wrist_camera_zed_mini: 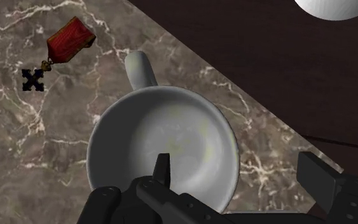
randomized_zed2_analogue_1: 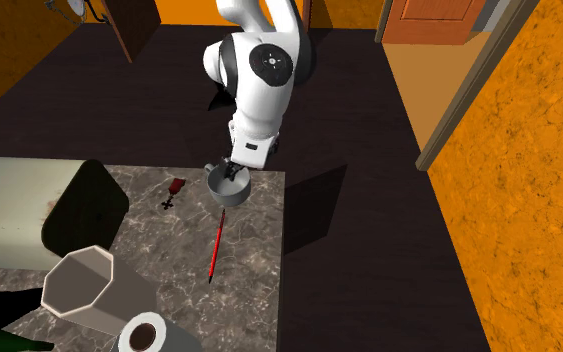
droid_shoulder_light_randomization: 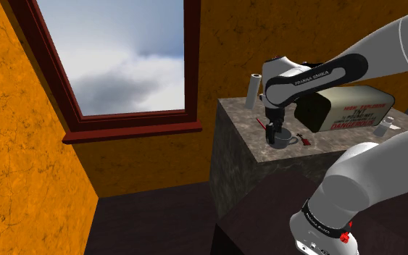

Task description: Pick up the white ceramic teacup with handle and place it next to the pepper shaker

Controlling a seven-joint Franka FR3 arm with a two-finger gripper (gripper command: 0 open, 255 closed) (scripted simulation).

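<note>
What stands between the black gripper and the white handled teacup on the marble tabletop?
Nothing visible does. The black two-finger gripper hangs directly over the white handled teacup, its open fingers straddling the rim; the red-ribboned medal lies aside.

Red pencil (randomized_zed2_analogue_1: pixel 216 245), ribbon medal (wrist_camera_zed_mini: pixel 69 41), poss. tin box (droid_shoulder_light_randomization: pixel 358 109).

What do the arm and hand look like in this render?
The arm has smooth white rounded links and dark joints. A black band carries white FRANKA EMIKA lettering, and a small red knob sits by a lower joint. The hand is all black with two blocky fingers.
</note>
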